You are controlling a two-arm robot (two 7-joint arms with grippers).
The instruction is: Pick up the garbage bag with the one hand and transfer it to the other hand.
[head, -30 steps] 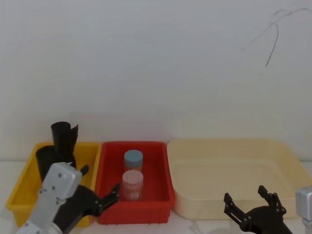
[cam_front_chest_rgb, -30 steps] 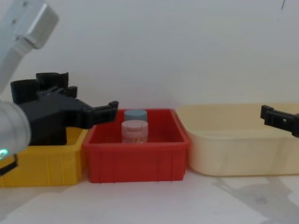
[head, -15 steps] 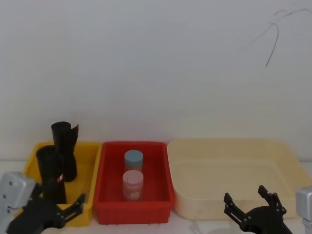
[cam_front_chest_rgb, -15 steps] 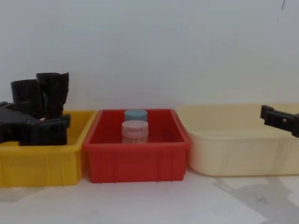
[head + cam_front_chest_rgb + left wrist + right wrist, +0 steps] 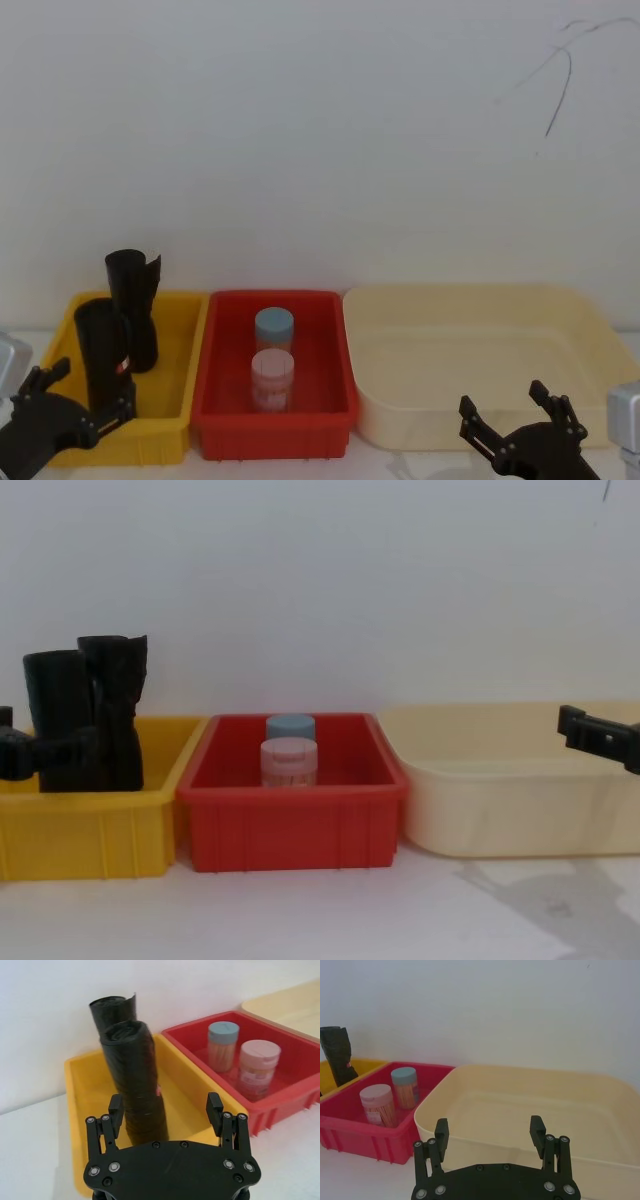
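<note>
The garbage bag (image 5: pixel 100 345), a smooth black roll with a small red sticker, stands upright in the yellow bin (image 5: pixel 170 400); the left wrist view shows it (image 5: pixel 136 1075) straight ahead. My left gripper (image 5: pixel 88 392) is open at the bin's near left corner, just short of the roll, with nothing between its fingers (image 5: pixel 215 1107). From the chest view one finger (image 5: pixel 55 750) crosses in front of the roll (image 5: pixel 58 705). My right gripper (image 5: pixel 515 415) hangs open before the cream tub (image 5: pixel 590 330), far from the roll, and it (image 5: pixel 490 1132) holds nothing.
A taller rumpled black roll (image 5: pixel 133 295) stands behind the bag in the same bin. The red bin (image 5: pixel 335 400) in the middle holds a blue-lidded jar (image 5: pixel 274 328) and a pink-lidded jar (image 5: pixel 272 375). A white wall rises close behind.
My left arm has swung left and pulled back, from in front of the red bin to the yellow bin's near left corner. The right gripper has not moved.
</note>
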